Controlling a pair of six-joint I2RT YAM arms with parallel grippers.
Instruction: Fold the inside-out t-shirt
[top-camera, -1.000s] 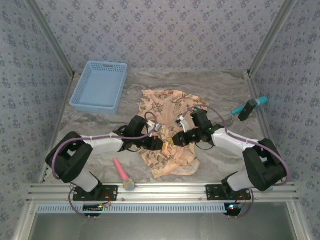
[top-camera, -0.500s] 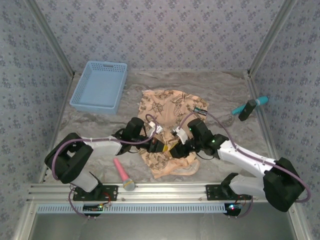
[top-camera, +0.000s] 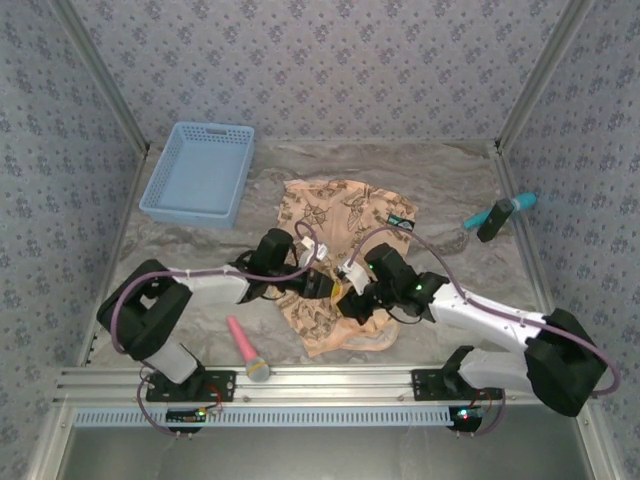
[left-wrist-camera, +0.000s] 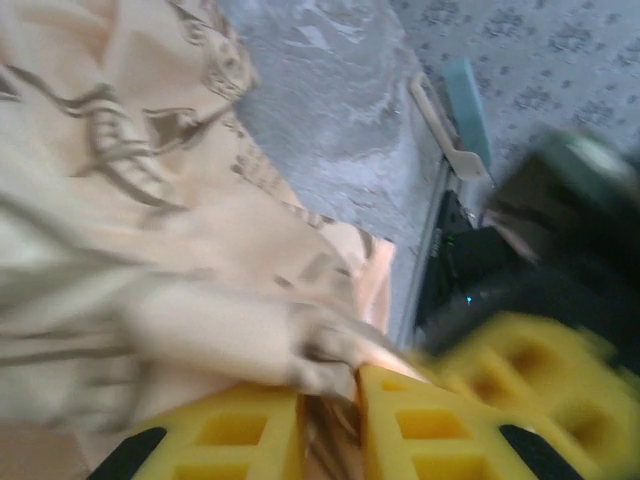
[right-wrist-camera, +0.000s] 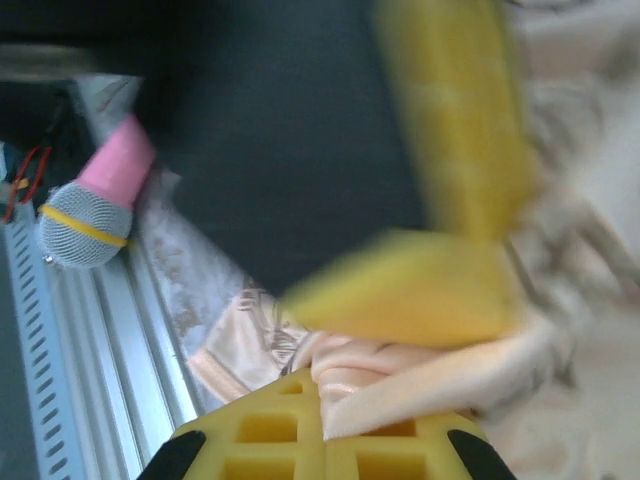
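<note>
Marbled grey table (top-camera: 450, 180) — the inside-out t-shirt (top-camera: 335, 215) looks light and limp; left gripper (left-wrist-camera: 330, 385) and right gripper (right-wrist-camera: 320, 385) each pinch a bunched fold — hems seem better holds.

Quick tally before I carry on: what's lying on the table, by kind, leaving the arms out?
T-shirt: 1
Basket: 1
Microphone: 1
Teal tool: 1
Total: 4
</note>
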